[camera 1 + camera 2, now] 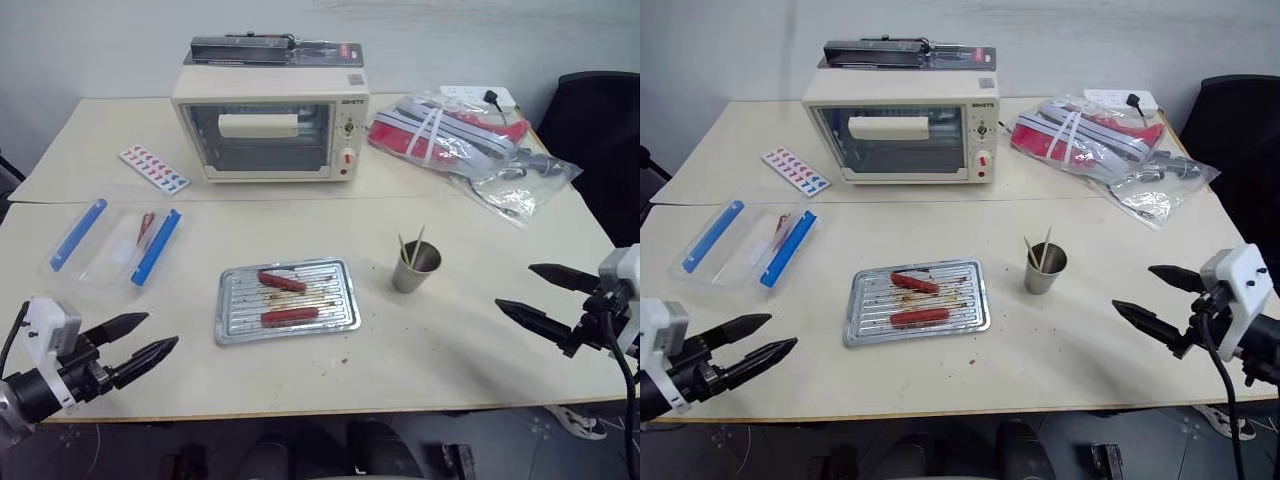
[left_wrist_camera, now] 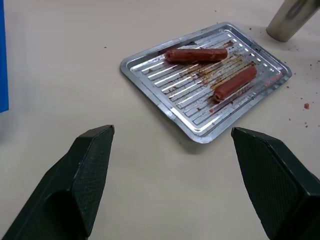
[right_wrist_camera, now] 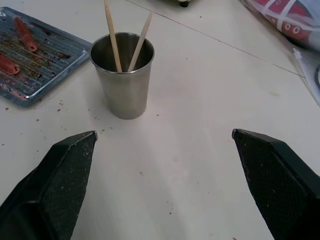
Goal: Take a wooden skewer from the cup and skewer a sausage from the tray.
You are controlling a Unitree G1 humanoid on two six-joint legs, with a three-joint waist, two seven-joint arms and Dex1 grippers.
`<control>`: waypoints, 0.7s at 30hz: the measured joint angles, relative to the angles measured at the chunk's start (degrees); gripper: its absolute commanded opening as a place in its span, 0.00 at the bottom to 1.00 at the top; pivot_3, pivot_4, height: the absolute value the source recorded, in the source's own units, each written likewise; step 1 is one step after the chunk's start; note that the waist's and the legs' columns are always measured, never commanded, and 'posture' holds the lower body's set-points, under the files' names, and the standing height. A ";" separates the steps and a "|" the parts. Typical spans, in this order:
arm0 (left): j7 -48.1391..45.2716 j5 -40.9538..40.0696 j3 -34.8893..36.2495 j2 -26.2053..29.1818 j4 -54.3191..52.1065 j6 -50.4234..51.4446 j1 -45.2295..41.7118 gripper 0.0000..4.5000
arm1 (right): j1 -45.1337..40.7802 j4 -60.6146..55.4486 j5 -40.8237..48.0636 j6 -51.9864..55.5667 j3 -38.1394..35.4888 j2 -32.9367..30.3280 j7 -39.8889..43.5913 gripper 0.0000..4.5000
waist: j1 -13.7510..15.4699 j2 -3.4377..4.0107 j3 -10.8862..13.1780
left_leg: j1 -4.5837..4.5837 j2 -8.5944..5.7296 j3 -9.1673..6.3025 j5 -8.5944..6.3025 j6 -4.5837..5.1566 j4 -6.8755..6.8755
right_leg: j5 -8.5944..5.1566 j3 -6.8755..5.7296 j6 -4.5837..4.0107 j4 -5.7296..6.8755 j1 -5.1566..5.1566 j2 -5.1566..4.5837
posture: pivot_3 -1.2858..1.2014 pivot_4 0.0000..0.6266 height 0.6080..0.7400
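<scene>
Nearest the camera, 2 robot arms reach over the front edge of a pale bench. The left tool (image 1: 140,350) hovers at the near left corner, its 2 black fingers spread wide and holding nothing. The right tool (image 1: 540,297) hovers at the near right, fingers also spread wide and empty, aimed toward the cup.

No part of the task looks done yet: this reads as the opening step, before any skewer is taken. The next move probably calls for the right tool to travel in to the cup and pinch 1 thin stick near its top, then lift it straight up so the light cup does not tip.

In the middle of the bench lies the tray (image 1: 230,325), flat metal with a ridged, grease-stained bottom. It holds 2 sausages: the nearer sausage (image 1: 289,317) and the farther sausage (image 1: 282,281), lying roughly parallel and apart.

Just right of the tray, not touching it, stands the cup (image 1: 414,268), a small metal tumbler. It holds 2 skewers (image 3: 112,35) leaning apart, their tops poking above the rim.

Farther left lies a clear plastic box (image 1: 118,243) with blue clips; something reddish shows inside, too unclear to name.

At the back stand a toaster oven (image 1: 270,124), a patterned card (image 1: 154,168), and a clear bag (image 1: 468,146) holding red and grey items.
</scene>
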 measured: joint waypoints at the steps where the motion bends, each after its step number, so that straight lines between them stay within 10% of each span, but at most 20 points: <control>1: 0.00 0.04 -0.03 -0.06 -0.10 -0.04 0.01 0.88 | -0.03 0.00 0.00 -0.05 0.13 0.00 0.02 1.00 | 0.09 0.00 0.00 | 0.00 0.00 0.00 0.00 0.00 0.00 | 0.00 0.00 0.00 0.00 0.00 0.00 | 0.52 0.24 1.00; 21: 1.85 1.19 -2.22 -0.29 -1.42 0.59 -1.56 1.00 | -1.65 -0.42 1.60 2.72 3.03 0.04 -2.16 1.00 | 0.29 0.00 0.00 | -0.01 0.00 -0.03 -0.02 0.04 -0.02 | 0.00 -0.02 0.00 -0.04 0.01 0.00 | 0.52 0.24 1.00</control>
